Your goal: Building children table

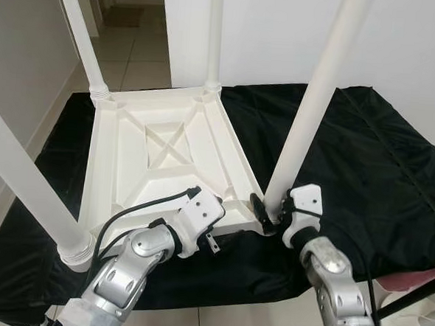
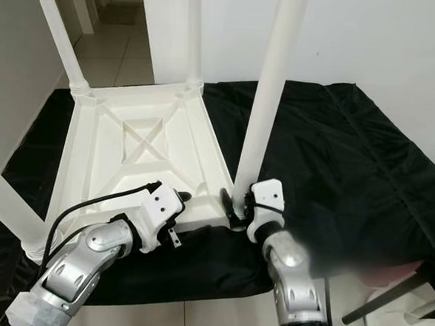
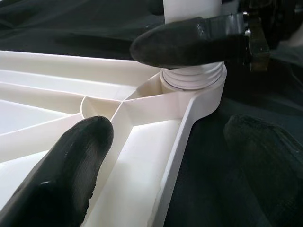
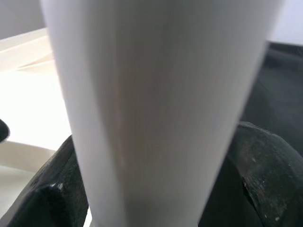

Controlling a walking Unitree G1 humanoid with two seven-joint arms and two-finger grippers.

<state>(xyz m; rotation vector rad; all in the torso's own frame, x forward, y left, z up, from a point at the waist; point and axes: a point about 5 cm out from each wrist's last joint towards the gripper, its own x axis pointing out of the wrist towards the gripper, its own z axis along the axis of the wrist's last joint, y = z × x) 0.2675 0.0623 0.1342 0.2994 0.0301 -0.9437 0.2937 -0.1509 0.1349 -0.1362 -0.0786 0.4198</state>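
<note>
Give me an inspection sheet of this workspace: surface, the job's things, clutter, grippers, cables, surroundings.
Surface: black cloth spread over a low platform.
Job's things: white table top lying upside down on the cloth, four white legs standing up from its corners; the near right leg sits in its corner socket with threads showing.
Clutter: nothing seen.
Grippers: right gripper closed round the base of the near right leg; left gripper open astride the table top's near edge.
Cables: black cable looping along the left arm.
Surroundings: white wall, tiled floor.
</note>
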